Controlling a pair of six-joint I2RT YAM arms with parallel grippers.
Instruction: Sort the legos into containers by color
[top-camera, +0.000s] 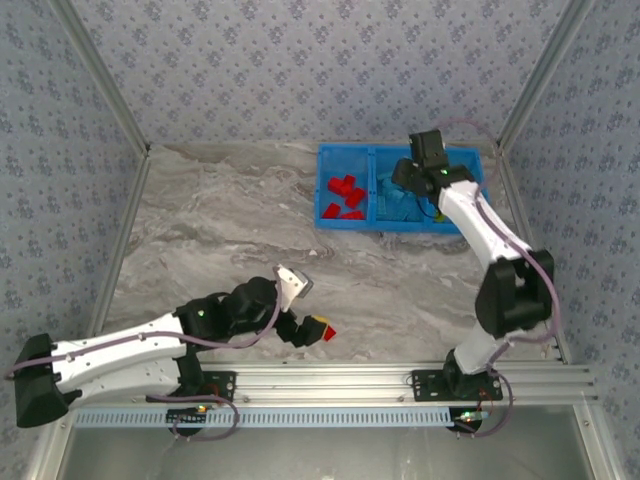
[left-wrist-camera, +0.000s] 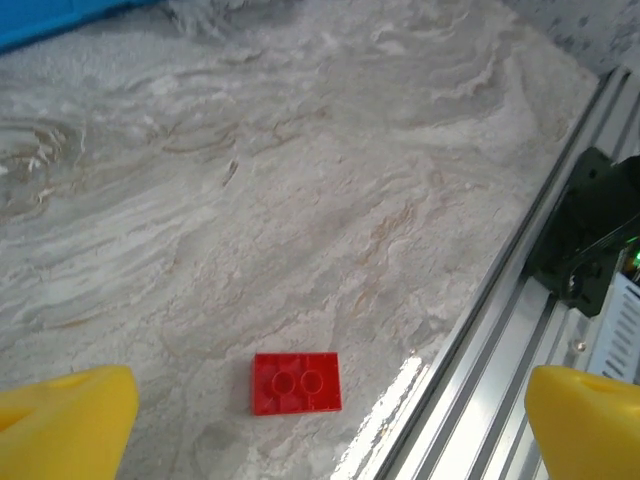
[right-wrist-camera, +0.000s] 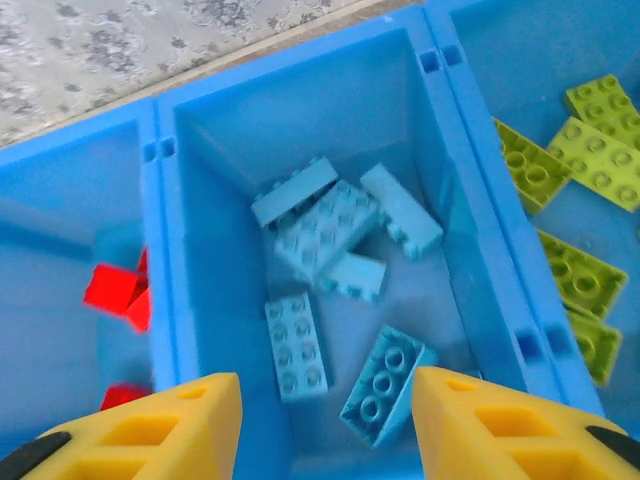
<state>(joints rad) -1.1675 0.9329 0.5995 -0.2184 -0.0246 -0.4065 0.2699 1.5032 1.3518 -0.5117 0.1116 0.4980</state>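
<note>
- L gripper: fingers spread as wide as they go, gripping nothing. One red lego lies flat on the table in the gap between them, approx centred.
- R gripper: fingers partway apart, nothing between them. It hangs over the middle compartment of the bin, above the light-blue legos.
- Step in hand, my read: L arm picks the loose red lego, which then goes to the L compartment with the other red legos.
- To do it well: drop straight down and keep the brick centred. Close across its short width so it doesn't spin. Seat the pads low on the side walls.
- Watch out: the alu rail runs just beside the brick. Keep the outer pad off the rail on the way down.
- After the lift it's a moderate carry, since the bin is at the back of the table. R arm should prob clear off first.
- Top cam vs wrists: it gives the layout, w/ the brick at the near edge and the R arm lying across the bin.
- L wrist cam: shows how the brick is turned and how close the rail is.
- R wrist cam: shows the sort so far, w/ lime legos in the R compartment.
</note>
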